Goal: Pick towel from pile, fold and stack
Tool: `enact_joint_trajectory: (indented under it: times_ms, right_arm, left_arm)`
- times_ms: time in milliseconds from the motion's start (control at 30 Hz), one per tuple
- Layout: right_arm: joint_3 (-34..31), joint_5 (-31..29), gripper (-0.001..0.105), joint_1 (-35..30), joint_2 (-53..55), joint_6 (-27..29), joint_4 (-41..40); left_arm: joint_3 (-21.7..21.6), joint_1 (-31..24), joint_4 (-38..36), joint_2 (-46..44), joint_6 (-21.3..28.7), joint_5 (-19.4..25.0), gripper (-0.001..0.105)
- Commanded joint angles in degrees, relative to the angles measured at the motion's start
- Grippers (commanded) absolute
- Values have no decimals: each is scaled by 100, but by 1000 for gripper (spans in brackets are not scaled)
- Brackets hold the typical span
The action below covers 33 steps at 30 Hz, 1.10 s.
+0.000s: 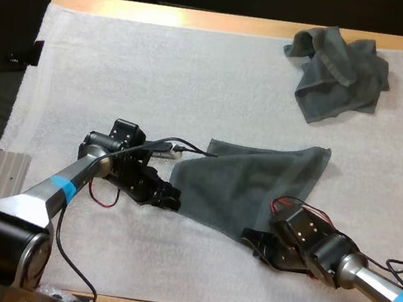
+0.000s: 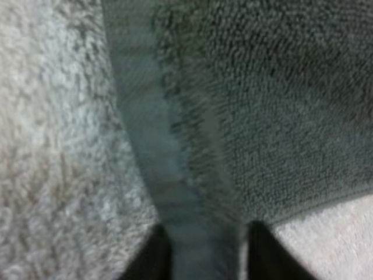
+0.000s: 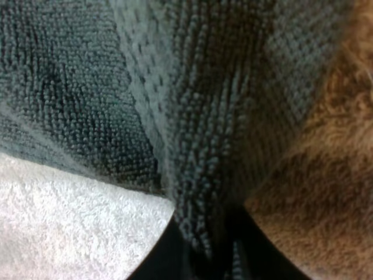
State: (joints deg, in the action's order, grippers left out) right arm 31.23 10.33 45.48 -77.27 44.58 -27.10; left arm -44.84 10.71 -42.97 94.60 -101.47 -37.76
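A dark grey-green towel (image 1: 250,182) lies spread in the middle of the white mat (image 1: 160,75), its far right corner pulled out to a point. My left gripper (image 1: 171,197) is at its near left corner, and the hem (image 2: 169,192) runs between my black fingers (image 2: 152,256), which press on it. Low at the towel's near right edge, my right gripper (image 1: 257,244) holds a bunched fold (image 3: 198,192) of cloth pinched between its fingers (image 3: 166,256). A second towel (image 1: 340,72) lies crumpled at the far right corner of the mat.
The wooden table edge (image 1: 207,20) runs along the far side of the mat. Bare mat lies to the left and in front of the spread towel.
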Motion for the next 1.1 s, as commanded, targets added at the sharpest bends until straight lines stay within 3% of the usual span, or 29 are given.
enact_joint_trajectory:
  times_ms: [0,67,267,467,833,1067]
  right_arm:
    - [-4,-10,0,14,45,63,-65]
    - [-4,-10,0,14,45,63,-20]
    - [34,23,0,14,147,458,65]
    - [421,-228,0,1,528,831,-16]
    - [2333,-956,0,1,673,2312,-1998]
    - [3201,-1033,0,1,673,2786,-2899]
  left_arm:
    - [22,44,-62,10,-3,-57,10]
    - [22,44,-81,10,-3,-39,0]
    - [-91,44,-404,-256,140,-35,0]
    - [-416,44,-1027,-1116,463,62,0]
    - [-1133,44,-2092,-2368,800,631,0]
    - [-1440,44,-2687,-2831,789,1270,0]
